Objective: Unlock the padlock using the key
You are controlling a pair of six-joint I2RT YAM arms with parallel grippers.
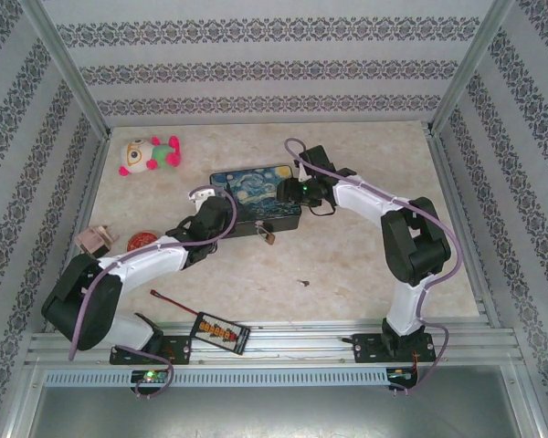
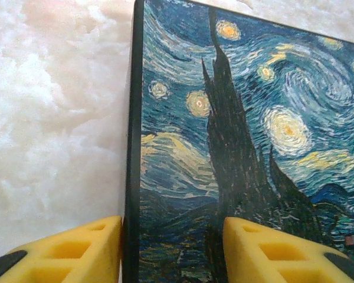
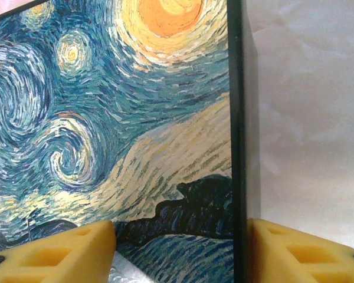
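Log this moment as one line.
left gripper: open, astride tin box left edge | right gripper: open, astride right edge | padlock: at box front, untouched

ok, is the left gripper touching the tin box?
Cannot tell. In the left wrist view the left gripper straddles an edge of the tin box with no gap visible, but contact is not plain.

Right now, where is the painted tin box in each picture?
Top external: box at the centre, on the table.
Left wrist: box fills the right; table left.
Right wrist: box fills the left; table right.
Shared landmark: the pale table beside it.
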